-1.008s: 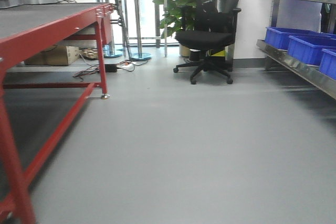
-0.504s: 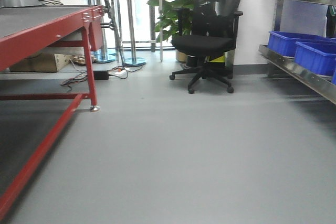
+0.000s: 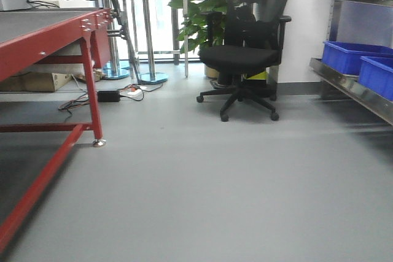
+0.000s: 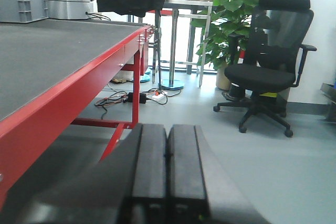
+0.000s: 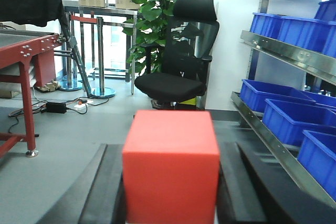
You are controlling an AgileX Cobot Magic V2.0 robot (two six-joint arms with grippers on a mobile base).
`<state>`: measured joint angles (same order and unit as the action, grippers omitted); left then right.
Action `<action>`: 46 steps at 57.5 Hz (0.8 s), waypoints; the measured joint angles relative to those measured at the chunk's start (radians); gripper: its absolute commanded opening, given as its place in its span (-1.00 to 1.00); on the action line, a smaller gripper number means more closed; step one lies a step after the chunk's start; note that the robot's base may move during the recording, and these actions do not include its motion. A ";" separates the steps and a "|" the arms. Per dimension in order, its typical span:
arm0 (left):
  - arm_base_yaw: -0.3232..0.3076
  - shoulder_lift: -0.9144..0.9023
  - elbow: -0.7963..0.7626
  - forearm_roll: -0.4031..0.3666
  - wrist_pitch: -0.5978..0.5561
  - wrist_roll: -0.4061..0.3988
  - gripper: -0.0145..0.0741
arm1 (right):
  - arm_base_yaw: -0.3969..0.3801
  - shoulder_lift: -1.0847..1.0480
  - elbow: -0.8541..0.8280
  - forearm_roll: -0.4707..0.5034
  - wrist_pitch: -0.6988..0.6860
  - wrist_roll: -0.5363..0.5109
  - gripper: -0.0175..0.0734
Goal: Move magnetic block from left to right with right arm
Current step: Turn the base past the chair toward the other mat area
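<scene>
I am gripping the red magnetic block (image 5: 171, 163) between the fingers of my right hand (image 5: 171, 203), above the floor (image 5: 63, 129): the carrying step, I judge. My left hand (image 4: 167, 182) is sitting closed, empty. Next I am needing a right-side set-down spot.

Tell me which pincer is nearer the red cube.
Right. The right pincer grips the cube from both sides. The left pincer is shut and empty, with no cube in its view.
</scene>
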<state>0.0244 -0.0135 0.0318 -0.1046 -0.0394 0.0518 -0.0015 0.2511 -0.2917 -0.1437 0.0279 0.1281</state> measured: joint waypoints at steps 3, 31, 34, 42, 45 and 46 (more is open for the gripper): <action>0.000 0.000 0.000 0.000 0.000 0.000 -0.96 | 0.000 0.000 0.000 0.000 0.000 0.000 -0.11; 0.000 0.000 0.000 0.000 0.000 0.000 -0.96 | 0.000 0.000 0.000 0.000 0.000 0.000 -0.11; 0.000 0.000 0.000 0.000 0.000 0.000 -0.96 | 0.000 0.000 0.000 0.000 0.000 0.000 -0.11; 0.000 0.000 0.000 0.000 0.000 0.000 -0.96 | 0.000 0.000 0.000 0.000 0.000 0.000 -0.11; 0.000 0.000 0.000 0.000 0.000 0.000 -0.96 | 0.000 0.000 0.000 0.000 0.000 0.000 -0.11; 0.000 0.000 0.000 0.000 0.000 0.000 -0.96 | 0.000 0.000 0.000 0.000 0.000 0.000 -0.11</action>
<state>0.0244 -0.0135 0.0318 -0.1046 -0.0394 0.0518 -0.0015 0.2511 -0.2917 -0.1437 0.0279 0.1281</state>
